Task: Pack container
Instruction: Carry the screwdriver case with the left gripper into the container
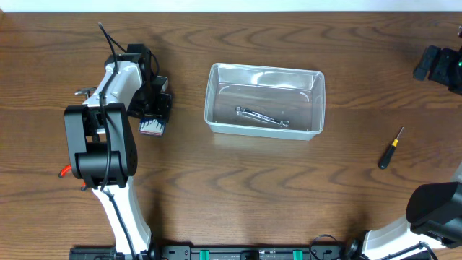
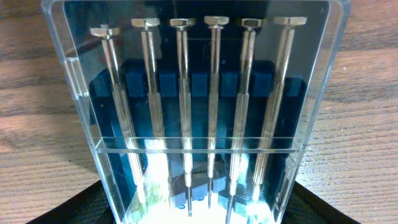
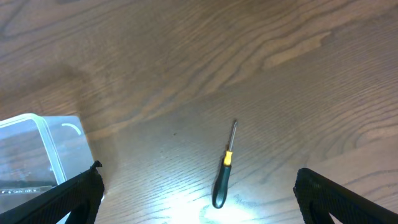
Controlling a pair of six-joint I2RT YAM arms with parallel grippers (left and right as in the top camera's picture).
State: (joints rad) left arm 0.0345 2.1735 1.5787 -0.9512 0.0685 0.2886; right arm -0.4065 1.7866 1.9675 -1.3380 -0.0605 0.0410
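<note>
The container (image 1: 317,87) is a clear rectangular bin at the table's middle, with a small metal wrench (image 1: 261,117) lying inside; its corner (image 3: 37,149) shows in the right wrist view. My left gripper (image 1: 153,114) (image 2: 199,202) is closed on the sides of a clear-and-blue screwdriver case (image 2: 199,93) (image 1: 151,128), which rests on the table left of the container. Several thin metal drivers stand in a row inside it. My right gripper (image 3: 199,186) is open above a black-handled screwdriver (image 3: 222,180) (image 1: 390,149) that lies on the wood right of the container.
Bare wooden tabletop (image 1: 238,195) surrounds the container. The left arm's dark body (image 1: 101,144) rises over the table's left side. A dark part of the right arm (image 1: 440,65) sits at the far right edge.
</note>
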